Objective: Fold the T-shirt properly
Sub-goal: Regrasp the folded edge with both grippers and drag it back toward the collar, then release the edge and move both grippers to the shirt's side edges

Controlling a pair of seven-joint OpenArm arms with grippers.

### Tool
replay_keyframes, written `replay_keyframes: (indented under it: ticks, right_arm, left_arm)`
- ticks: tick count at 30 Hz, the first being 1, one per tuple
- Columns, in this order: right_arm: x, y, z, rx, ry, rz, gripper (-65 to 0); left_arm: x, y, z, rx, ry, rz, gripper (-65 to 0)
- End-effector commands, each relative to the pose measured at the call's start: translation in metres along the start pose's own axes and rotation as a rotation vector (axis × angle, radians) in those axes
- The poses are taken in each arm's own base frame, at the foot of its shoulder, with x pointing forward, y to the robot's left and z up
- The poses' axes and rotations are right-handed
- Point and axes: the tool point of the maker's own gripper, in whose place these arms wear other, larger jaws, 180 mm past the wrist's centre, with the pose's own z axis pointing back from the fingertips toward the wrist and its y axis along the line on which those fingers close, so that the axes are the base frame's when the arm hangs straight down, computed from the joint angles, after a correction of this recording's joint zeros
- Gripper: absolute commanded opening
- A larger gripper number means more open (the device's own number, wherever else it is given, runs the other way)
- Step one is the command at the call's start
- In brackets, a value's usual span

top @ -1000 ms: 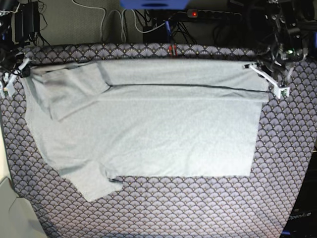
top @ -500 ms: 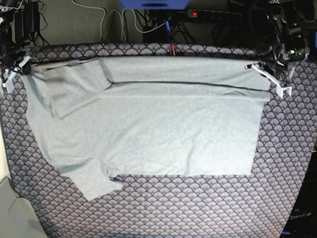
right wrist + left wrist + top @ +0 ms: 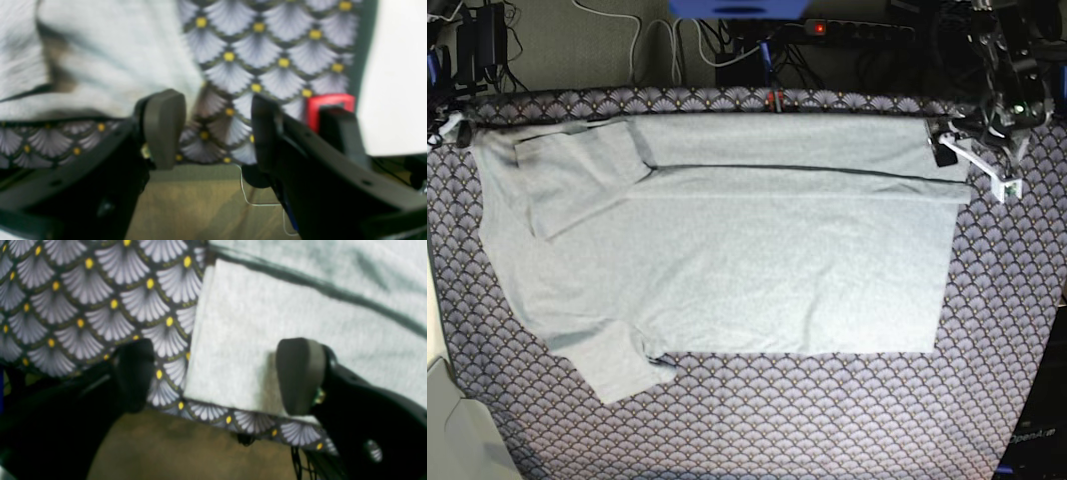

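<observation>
The left gripper point(image 3: 217, 376) is built of black moulded plastic, each finger ending in a rounded, matte dark-grey pad point(image 3: 300, 373). The right gripper point(image 3: 213, 128) looks the same, with small screw holes along its black finger arms; a bright red block point(image 3: 328, 101) sits at the table's edge beyond one finger. From overhead, white brackets point(image 3: 975, 162) and tangled black cabling dress the left arm.

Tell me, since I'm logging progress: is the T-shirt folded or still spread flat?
Partly folded. The T-shirt has its far strip turned over along a dark crease, one sleeve tucked in; the rest lies spread on the tablecloth.
</observation>
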Motion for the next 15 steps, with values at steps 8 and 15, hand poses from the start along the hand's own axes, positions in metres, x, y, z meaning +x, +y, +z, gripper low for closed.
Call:
replay_keyframes:
  ticks: [8, 15]
  right_arm:
    - [0.102, -0.044, 0.032, -0.104, -0.224, 0.037, -29.4]
    - [0.203, -0.016, 0.006, -0.072, -0.304, 0.111, -29.4]
  left_arm:
    - [0.096, -0.013, 0.031, -0.008, -0.266, -0.02, -5.3]
    - [0.145, -0.023, 0.024, -0.046, -0.329, 0.029, -5.3]
